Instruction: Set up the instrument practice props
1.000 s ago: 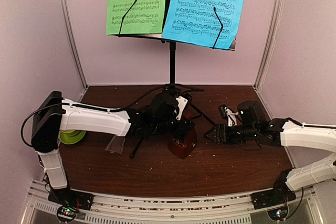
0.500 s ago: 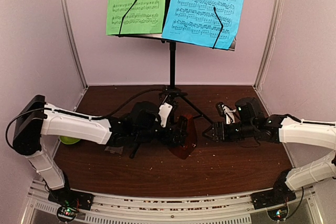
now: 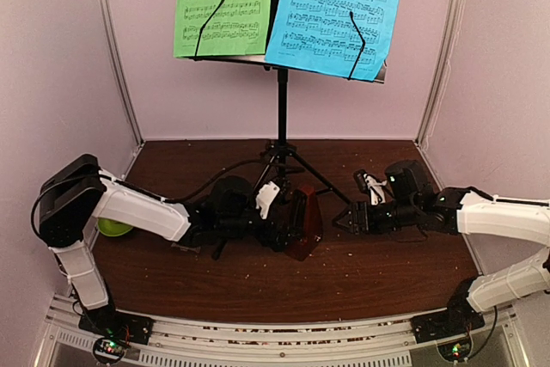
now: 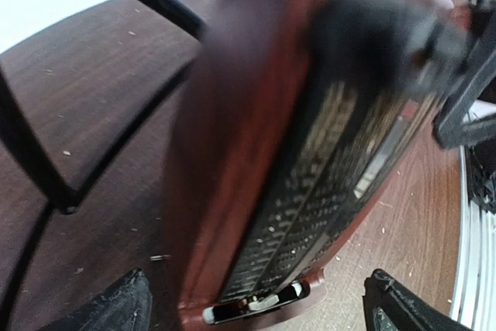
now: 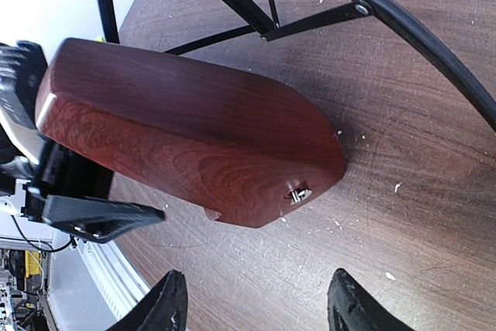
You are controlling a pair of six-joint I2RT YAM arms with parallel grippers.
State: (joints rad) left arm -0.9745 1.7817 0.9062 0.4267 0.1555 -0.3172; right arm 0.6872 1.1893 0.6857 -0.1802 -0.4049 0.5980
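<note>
The desk point(image 3: 344, 281) is dark wood, strewn with pale crumbs. Near its centre the dark red-brown pyramid metronome point(image 3: 302, 221) stands upright on its base, apart from the stand legs behind it. The left tool point(image 3: 286, 234) is released: in the left wrist view its two fingers point(image 4: 124, 308) straddle the metronome base, with a gap showing on each side. The right tool point(image 3: 342, 219) is also released and points at the metronome from the right without touching it. A lime green cup point(image 3: 112, 228) sits at the left edge, partly hidden by the left arm. Further back, the black tripod music stand point(image 3: 282, 105) stands upright. Its tray carries the green sheet point(image 3: 225, 2) on the left and the blue sheet point(image 3: 337, 6) on the right, each under a black wire retainer.
</note>
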